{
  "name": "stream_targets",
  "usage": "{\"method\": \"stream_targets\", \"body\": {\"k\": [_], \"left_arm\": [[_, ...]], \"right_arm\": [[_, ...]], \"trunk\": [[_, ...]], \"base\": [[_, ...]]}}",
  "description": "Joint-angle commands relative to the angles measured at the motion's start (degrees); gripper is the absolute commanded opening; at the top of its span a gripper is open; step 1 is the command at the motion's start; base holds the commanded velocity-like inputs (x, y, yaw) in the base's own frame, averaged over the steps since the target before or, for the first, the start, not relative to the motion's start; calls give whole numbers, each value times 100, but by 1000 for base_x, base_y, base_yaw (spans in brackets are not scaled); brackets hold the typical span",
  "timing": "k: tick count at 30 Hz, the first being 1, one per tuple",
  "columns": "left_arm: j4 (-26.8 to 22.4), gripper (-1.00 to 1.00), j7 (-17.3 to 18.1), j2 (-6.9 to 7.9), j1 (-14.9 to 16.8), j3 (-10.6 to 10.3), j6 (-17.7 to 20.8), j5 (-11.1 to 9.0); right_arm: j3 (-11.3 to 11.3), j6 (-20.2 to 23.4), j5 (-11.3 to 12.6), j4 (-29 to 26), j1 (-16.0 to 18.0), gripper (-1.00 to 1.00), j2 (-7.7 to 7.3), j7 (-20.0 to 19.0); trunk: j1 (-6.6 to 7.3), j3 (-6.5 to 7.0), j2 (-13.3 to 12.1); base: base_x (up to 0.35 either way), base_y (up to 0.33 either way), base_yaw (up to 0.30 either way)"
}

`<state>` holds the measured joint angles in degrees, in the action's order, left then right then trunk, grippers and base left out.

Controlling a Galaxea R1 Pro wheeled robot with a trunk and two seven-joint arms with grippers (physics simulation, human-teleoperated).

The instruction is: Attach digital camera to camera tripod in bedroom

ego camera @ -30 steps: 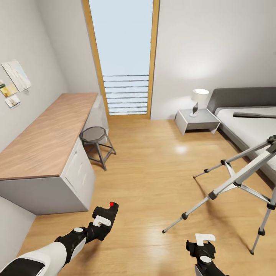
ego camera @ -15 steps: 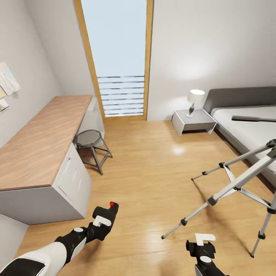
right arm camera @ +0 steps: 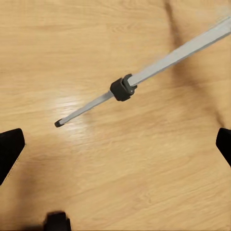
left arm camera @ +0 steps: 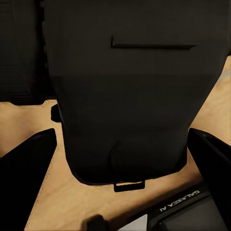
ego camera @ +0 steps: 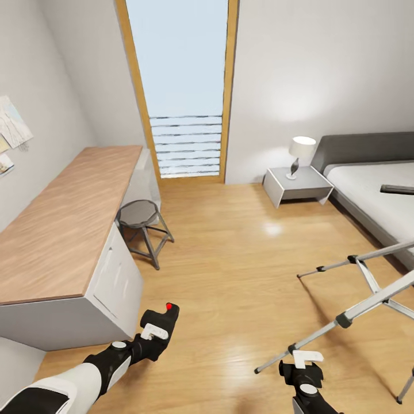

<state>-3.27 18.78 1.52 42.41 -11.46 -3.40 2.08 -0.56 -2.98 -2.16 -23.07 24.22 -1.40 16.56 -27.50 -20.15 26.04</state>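
I am in the bedroom, with its light wood floor (ego camera: 241,253). The digital camera (ego camera: 161,317), black with a red button on top, is held low at the left of the head view, and my left gripper (ego camera: 153,332) is shut on it. In the left wrist view the camera's black body (left arm camera: 130,96) sits between the two dark fingers (left arm camera: 24,173). The camera tripod (ego camera: 368,299) stands at the right, its silver legs spread and its head out of view. My right gripper (ego camera: 306,361) hangs open above one tripod leg (right arm camera: 122,88), touching nothing.
A long wooden desk (ego camera: 63,218) runs along the left wall with a metal stool (ego camera: 141,221) beside it. A tall glass door (ego camera: 184,86) is straight ahead. A nightstand (ego camera: 296,184) with a lamp (ego camera: 301,150) and a grey bed (ego camera: 374,195) stand at the right.
The whole picture has shifted, so the camera moved: the tripod now sits lower and further right in view. Both arms keep their pose, the left still shut on the camera.
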Motion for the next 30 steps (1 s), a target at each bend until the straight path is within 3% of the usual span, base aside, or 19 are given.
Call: {"method": "stream_targets", "body": {"k": [1, 30], "left_arm": [[3, -100, 6, -6, 4, -23, -36, 18], [2, -100, -9, -51, 4, -23, -33, 19]], "right_arm": [[-6, -9, -22, 4, 4, 100, 0, 22], [-5, -9, -19, 4, 4, 100, -1, 22]], "trunk": [[-4, -8, 8], [-4, -8, 8]], "base": [[129, 118, 0], [82, 72, 0]]}}
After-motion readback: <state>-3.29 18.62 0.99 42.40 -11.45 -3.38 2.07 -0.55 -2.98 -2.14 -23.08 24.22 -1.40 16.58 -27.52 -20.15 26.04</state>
